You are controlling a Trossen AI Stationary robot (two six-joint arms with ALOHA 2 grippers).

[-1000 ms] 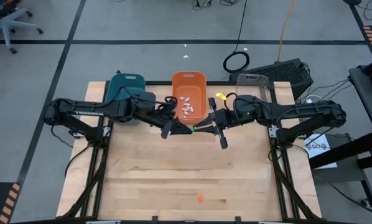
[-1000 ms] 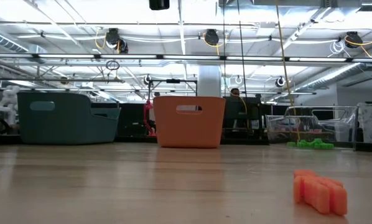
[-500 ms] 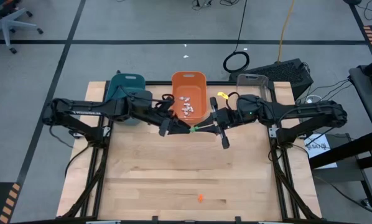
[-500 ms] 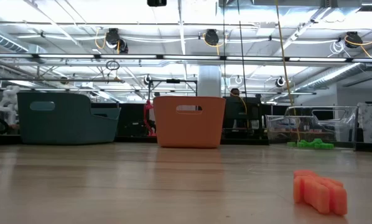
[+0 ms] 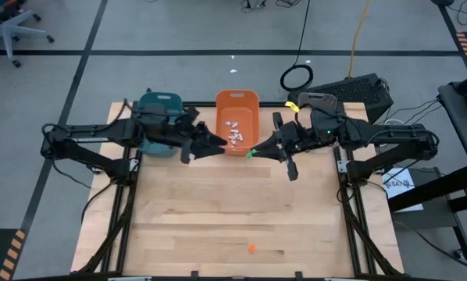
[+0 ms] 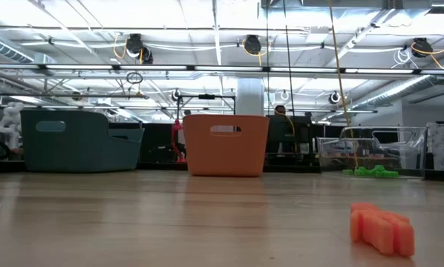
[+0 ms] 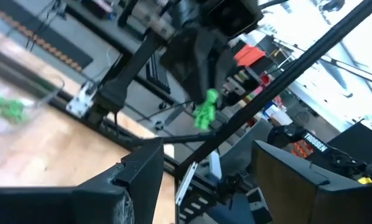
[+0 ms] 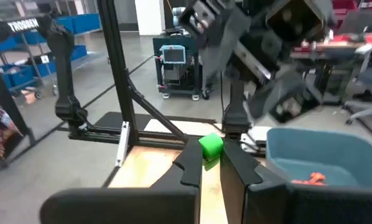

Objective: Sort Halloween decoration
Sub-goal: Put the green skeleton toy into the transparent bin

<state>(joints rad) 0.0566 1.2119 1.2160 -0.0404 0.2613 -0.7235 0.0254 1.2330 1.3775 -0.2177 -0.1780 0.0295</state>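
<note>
My right gripper (image 5: 254,152) is shut on a small green Halloween decoration (image 8: 211,145), high above the table just in front of the orange bin (image 5: 237,117). My left gripper (image 5: 214,145) stands open a little to its left and holds nothing; its wrist view shows the green piece (image 7: 204,111) ahead of its spread fingers. One orange trinket (image 5: 251,248) lies on the table near the front edge, also in the low view (image 6: 382,228). White trinkets (image 5: 233,134) lie in the orange bin. My right gripper pinches the green trinket by its lower part (image 8: 210,153) between its two fingertips (image 8: 195,159), only at their free ends. The fingers lie about level and point toward the table's left. The trinket sticks up beyond the tips, lifted clear of the table.
A teal bin (image 5: 157,117) stands at the far left with orange pieces (image 8: 307,179) inside. A clear bin (image 5: 319,105) at the far right holds green pieces (image 6: 370,172). The wooden table (image 5: 233,211) in front of the arms bears only the orange trinket.
My left gripper has opened, let go of the green trinket and drawn back toward the table's left and far side. My right gripper stays shut on the trinket and has carried it up and slightly toward the right.
</note>
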